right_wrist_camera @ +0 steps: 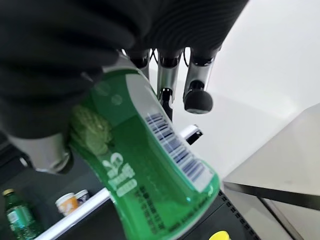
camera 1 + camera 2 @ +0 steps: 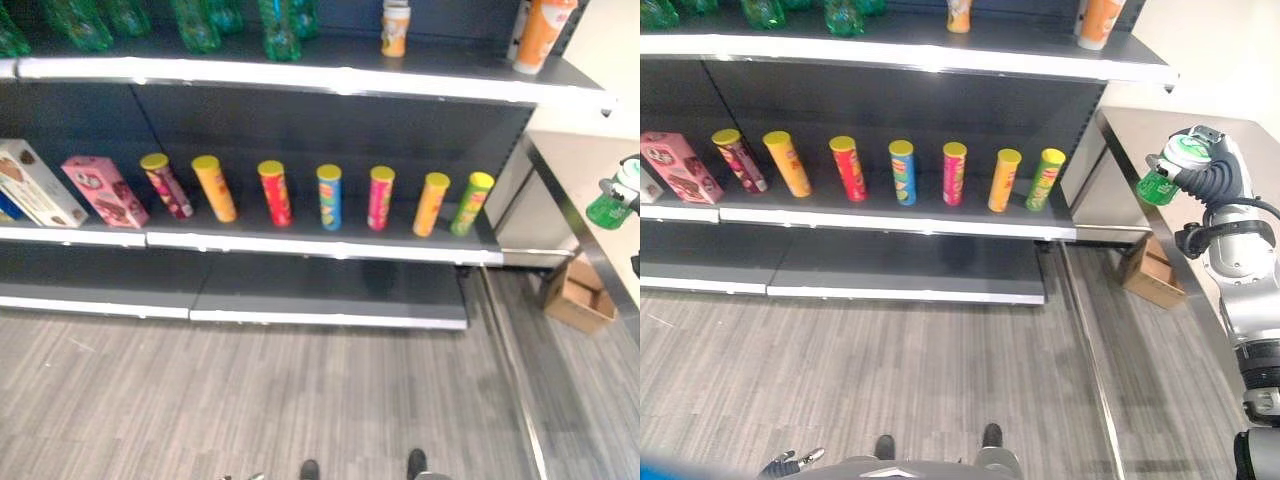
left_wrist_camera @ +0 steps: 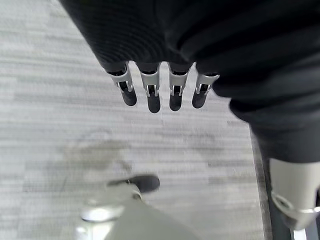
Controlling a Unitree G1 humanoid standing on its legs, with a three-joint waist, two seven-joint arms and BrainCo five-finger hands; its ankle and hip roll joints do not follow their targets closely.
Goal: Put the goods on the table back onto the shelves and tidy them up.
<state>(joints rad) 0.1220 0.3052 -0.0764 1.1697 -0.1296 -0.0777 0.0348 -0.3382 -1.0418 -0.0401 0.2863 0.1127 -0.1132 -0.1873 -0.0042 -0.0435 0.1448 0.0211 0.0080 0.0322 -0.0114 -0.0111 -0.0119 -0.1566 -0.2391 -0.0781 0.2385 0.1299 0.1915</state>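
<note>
My right hand (image 2: 1210,175) is raised at the right, over the steel table (image 2: 1140,135), with its fingers curled round a green bottle (image 2: 1170,168) that has a white label; the same green bottle (image 1: 150,175) shows close up in the right wrist view, and at the right edge of the left eye view (image 2: 620,195). My left hand (image 3: 155,90) hangs low at my side above the floor, fingers straight and holding nothing. Green bottles (image 2: 195,22) stand in a row on the top shelf (image 2: 300,75).
The middle shelf (image 2: 300,240) carries several yellow-capped crisp tubes (image 2: 329,197), a pink box (image 2: 104,190) and a white box (image 2: 35,183). Two orange containers (image 2: 543,33) stand on the top shelf's right part. A cardboard box (image 2: 578,292) lies on the floor beneath the table.
</note>
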